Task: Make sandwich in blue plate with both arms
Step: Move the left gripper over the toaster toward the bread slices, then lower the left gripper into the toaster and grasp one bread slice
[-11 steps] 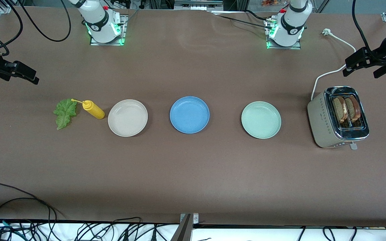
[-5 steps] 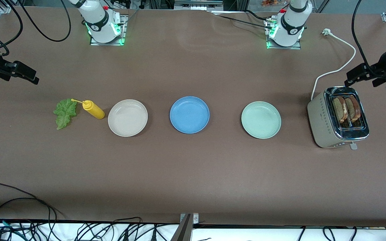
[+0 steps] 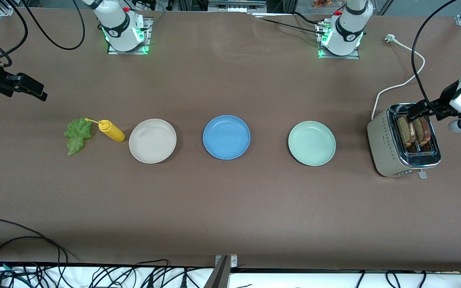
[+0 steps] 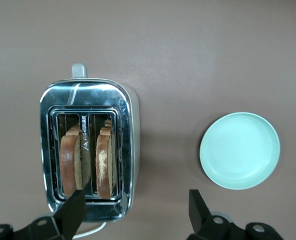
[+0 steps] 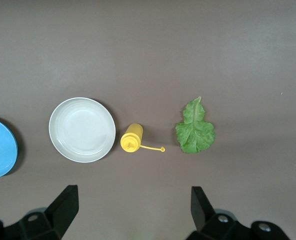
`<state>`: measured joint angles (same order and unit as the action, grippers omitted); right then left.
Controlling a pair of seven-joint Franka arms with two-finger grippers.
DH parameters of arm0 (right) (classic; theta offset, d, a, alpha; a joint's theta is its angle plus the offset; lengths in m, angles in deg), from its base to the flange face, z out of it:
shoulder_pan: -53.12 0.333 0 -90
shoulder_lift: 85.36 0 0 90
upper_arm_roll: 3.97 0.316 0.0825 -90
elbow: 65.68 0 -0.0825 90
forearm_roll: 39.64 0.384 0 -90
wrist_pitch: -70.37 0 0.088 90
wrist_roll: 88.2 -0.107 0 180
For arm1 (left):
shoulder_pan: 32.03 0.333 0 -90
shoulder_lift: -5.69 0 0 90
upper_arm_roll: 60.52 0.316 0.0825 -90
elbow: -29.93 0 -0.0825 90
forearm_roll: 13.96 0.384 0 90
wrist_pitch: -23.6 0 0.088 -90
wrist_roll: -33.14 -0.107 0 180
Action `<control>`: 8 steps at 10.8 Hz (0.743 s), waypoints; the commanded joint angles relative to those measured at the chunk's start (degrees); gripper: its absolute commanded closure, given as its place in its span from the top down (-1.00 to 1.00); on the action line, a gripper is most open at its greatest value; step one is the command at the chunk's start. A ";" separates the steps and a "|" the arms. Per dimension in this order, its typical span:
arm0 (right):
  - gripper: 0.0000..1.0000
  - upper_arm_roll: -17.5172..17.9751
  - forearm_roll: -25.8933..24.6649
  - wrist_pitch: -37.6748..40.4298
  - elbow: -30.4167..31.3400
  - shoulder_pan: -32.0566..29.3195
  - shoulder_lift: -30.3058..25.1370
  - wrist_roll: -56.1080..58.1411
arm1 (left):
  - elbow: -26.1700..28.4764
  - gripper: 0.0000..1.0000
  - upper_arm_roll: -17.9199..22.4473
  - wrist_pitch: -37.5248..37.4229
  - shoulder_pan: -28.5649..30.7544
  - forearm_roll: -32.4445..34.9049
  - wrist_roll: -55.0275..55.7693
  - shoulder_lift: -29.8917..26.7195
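The blue plate [image 3: 226,137] sat bare at the middle of the brown table [image 3: 230,208], between a cream-white plate [image 3: 152,141] toward the right arm's end and a pale mint-green plate [image 3: 311,143] toward the left arm's end, the three well apart in one row. None of the sandwich's parts lay on it. The two toast slices [image 3: 413,130] stood upright in the slots of a silver toaster [image 3: 402,140] at the left arm's end of the table, its white cord [image 3: 398,85] trailing toward the bases. The green lettuce leaf [image 3: 77,135] lay flat at the right arm's end, just beside a yellow squeeze bottle [image 3: 111,131] that lay on its side, its thin nozzle pointing at the leaf; the bottle lay close to the cream-white plate.

The left gripper [image 3: 424,111] hung over the toaster's end nearer the bases, still well above the toast. In the left wrist view its two black fingers [image 4: 73,212] stood wide apart and held nothing, with the toaster and both slices showing below them.

The right gripper [image 3: 28,89] waited in the air over the right arm's end of the table. In the right wrist view its fingers [image 5: 65,205] were likewise spread with nothing between them, and the lettuce, bottle and cream-white plate lay below.
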<state>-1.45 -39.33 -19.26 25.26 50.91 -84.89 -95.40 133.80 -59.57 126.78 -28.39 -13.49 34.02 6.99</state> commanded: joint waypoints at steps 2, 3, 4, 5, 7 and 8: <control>1.00 0.91 -0.39 0.78 -0.76 -0.69 0.06 -0.89 | 1.78 0.73 1.68 3.51 -0.04 3.91 -0.26 4.67; 1.00 0.91 -0.39 0.69 -0.76 -0.69 0.06 -0.97 | 1.96 0.73 1.77 3.60 0.22 4.45 -0.17 5.98; 1.00 0.91 -0.39 0.69 -0.76 -0.69 0.14 -0.97 | 1.96 0.67 1.86 3.78 1.10 4.45 -0.17 7.30; 1.00 0.91 -0.30 0.69 -0.76 -0.69 0.14 -0.97 | 2.39 0.66 1.95 5.00 1.19 4.45 -0.17 8.01; 1.00 0.91 -0.30 0.78 -0.76 -0.69 0.14 -0.97 | 3.88 0.61 2.21 7.11 1.19 4.45 -0.17 8.81; 1.00 0.91 -0.30 0.78 -0.76 -0.69 0.14 -0.97 | 5.11 0.60 2.21 8.25 1.28 4.45 -0.17 8.90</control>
<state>-1.35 -39.33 -19.26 25.24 50.91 -84.84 -95.43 136.78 -57.34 132.54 -27.31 -10.47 34.01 15.84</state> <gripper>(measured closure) 0.000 0.189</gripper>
